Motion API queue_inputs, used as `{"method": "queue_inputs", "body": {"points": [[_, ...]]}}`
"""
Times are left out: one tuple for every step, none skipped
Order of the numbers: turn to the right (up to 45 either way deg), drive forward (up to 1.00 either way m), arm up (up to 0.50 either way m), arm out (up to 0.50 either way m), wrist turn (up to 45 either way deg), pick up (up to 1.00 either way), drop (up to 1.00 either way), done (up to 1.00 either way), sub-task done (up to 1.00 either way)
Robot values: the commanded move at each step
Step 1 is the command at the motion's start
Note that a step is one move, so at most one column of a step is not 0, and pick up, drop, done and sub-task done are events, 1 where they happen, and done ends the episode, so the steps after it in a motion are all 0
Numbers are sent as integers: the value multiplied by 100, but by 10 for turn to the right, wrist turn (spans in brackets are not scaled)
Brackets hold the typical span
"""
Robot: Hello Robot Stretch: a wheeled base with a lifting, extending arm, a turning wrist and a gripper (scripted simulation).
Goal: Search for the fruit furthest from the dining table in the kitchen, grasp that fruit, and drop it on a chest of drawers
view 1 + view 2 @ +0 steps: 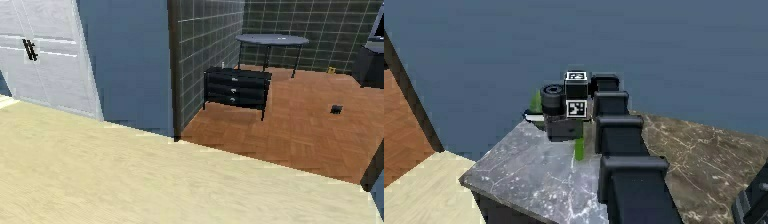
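With the dark end effector (544, 112) standing at a small green blob (536, 99), probably the fruit, near the far edge of the grey marbled worktop (524, 168), I could not tell whether it held anything, so I judged a slow straight lift best before driving off.

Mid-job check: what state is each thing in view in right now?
white door, shut.
chest of drawers, upright, drawers pushed in.
round table, upright, behind the chest.
gripper, at the marble counter; cannot tell whether it holds anything.
green thing, at the gripper, partly hidden.
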Motion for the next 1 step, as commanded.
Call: {"method": "queue_inputs", "body": {"points": [[0, 0, 0, 0, -450, 0, 0, 0, 0]]}}
